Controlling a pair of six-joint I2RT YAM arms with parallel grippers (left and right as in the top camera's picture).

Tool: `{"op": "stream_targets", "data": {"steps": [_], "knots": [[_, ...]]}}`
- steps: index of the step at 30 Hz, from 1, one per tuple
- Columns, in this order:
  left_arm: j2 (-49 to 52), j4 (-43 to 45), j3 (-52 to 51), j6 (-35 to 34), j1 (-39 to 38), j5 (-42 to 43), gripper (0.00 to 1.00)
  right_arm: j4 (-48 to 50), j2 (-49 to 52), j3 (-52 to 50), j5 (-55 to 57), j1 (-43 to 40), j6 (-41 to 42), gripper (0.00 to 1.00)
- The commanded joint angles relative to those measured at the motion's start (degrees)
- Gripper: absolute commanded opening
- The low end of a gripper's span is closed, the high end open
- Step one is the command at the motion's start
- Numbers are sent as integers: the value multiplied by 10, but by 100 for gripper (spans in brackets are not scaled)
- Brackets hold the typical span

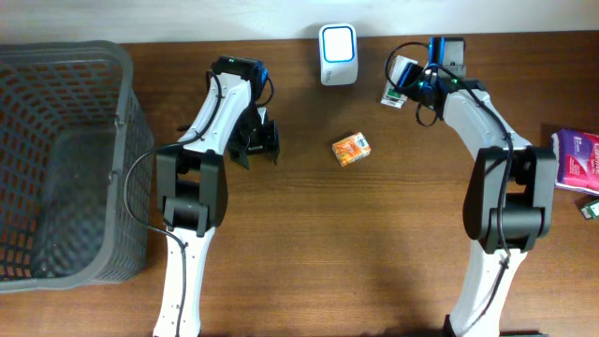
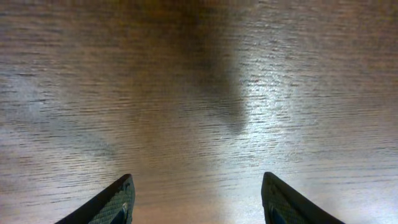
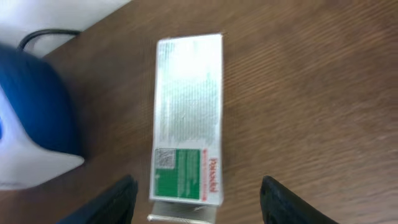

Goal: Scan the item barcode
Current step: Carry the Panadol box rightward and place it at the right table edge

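Observation:
A white and green box (image 3: pixel 186 118) lies flat on the wooden table, just right of the blue and white scanner (image 3: pixel 31 124). My right gripper (image 3: pixel 198 180) hovers over the box's near end, open, with a gap between each finger and the box. From overhead, the box (image 1: pixel 393 96) sits under the right gripper (image 1: pixel 404 80), beside the scanner (image 1: pixel 337 54) at the table's back edge. My left gripper (image 1: pixel 255 148) is open over bare wood, its fingers (image 2: pixel 121 199) holding nothing. A small orange packet (image 1: pixel 351 149) lies mid-table between the arms.
A large grey basket (image 1: pixel 65 159) fills the left side of the table. A pink packet (image 1: pixel 578 159) and a small green item (image 1: pixel 590 208) lie at the right edge. A black cable (image 3: pixel 46 36) runs behind the scanner.

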Motion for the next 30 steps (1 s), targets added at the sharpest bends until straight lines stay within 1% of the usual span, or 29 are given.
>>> {"op": "stream_targets", "data": {"steps": [1,2,5,6,10,11,13,14,15,18,21,24,30], "knots": [[6,0,-1,-3,3,5,63,20,28,2,19,0,-3,57],[6,0,-1,-3,3,5,63,30,34,2,16,0,3,54],[6,-2,-1,-3,3,5,63,34,52,2,16,0,16,53],[6,-2,-1,-3,3,5,63,35,55,2,18,0,16,50],[6,-2,-1,-3,3,5,64,45,77,2,13,0,16,33],[6,-2,-1,-3,3,5,64,45,79,2,10,0,16,31],[6,-1,-1,-3,3,5,64,47,80,2,6,0,16,19],[6,-1,-1,-3,3,5,65,46,80,2,6,0,16,8],[6,-2,-1,-3,3,5,65,45,80,2,3,0,16,4],[6,-3,-1,-3,3,5,65,41,72,2,-7,-7,16,4],[6,-3,-1,-3,3,5,65,17,31,2,-21,-35,16,4],[6,-3,-1,-3,3,5,65,-29,-13,2,-21,-74,16,4],[6,-3,-1,-3,3,5,66,-118,-107,2,-22,-182,9,4]]}}
